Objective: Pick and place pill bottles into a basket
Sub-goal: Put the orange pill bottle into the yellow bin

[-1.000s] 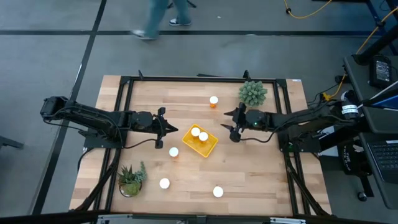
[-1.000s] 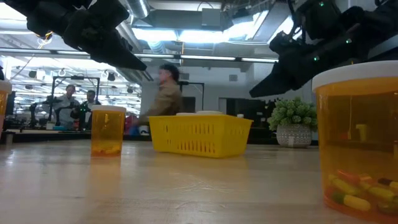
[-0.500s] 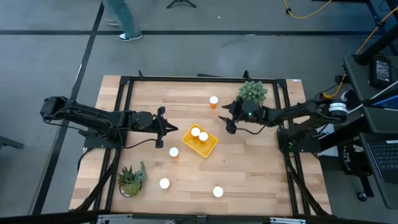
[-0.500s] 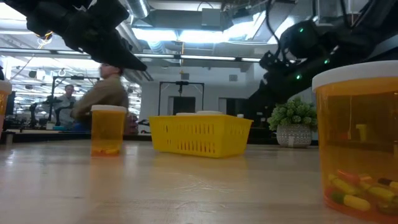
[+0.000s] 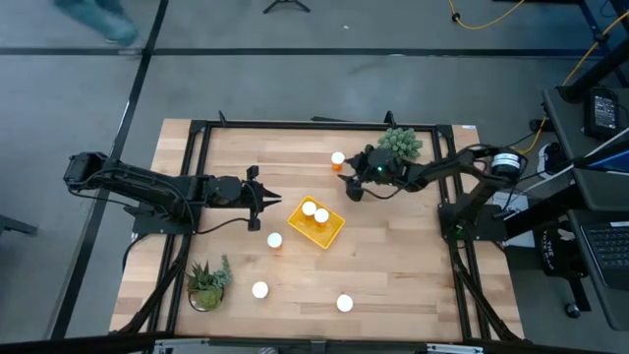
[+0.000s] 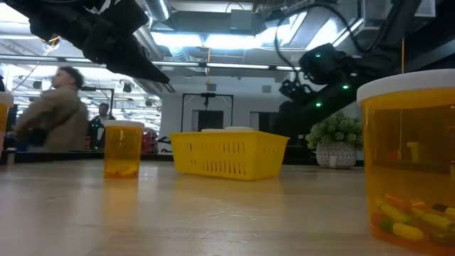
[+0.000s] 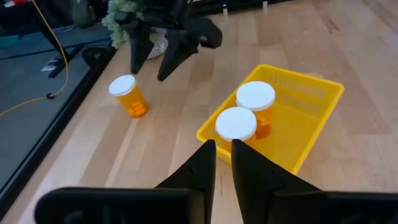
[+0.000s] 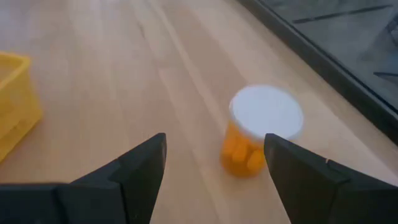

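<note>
While the right gripper point(image 5: 351, 189) hangs spread wide just beside the far pill bottle point(image 8: 260, 129), that bottle stands loose near the table's back edge, well apart from the basket point(image 5: 316, 223) holding two bottles. A finger clipping the cap could topple it and roll it away. The left gripper point(image 5: 257, 200) waits nearly closed, empty, beside the basket.

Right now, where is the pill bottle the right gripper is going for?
In the high view that pill bottle stands at the table's far edge, left of the potted plant, just ahead of the open right gripper.
</note>
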Tool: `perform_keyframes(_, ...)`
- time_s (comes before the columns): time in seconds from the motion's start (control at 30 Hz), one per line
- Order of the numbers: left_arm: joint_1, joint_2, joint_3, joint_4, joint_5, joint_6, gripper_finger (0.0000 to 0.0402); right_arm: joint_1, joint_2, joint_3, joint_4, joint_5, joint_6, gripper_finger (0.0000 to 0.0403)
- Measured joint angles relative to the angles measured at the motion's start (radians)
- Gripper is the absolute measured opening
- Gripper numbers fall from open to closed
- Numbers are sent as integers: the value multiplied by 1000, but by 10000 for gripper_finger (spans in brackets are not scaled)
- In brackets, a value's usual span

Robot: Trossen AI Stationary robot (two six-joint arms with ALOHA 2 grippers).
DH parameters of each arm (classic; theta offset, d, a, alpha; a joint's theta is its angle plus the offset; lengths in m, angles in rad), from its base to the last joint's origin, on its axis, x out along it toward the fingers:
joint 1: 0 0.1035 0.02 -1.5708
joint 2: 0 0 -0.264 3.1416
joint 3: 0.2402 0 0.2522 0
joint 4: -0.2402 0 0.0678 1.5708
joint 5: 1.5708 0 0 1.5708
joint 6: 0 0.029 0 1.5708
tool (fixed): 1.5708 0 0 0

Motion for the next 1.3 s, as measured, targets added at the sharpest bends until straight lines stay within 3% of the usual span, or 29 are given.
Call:
perform_keyframes(0.17,0,0,0,0,0,-7,61,-29,54,78,-77,44,20,273)
perform_keyframes(0.8,0,0,0,0,0,19,73,-70,55,103,-108,31,53,273)
perform_keyframes(1.3,0,0,0,-1,-9,19,73,-76,166,221,-138,12,11,273)
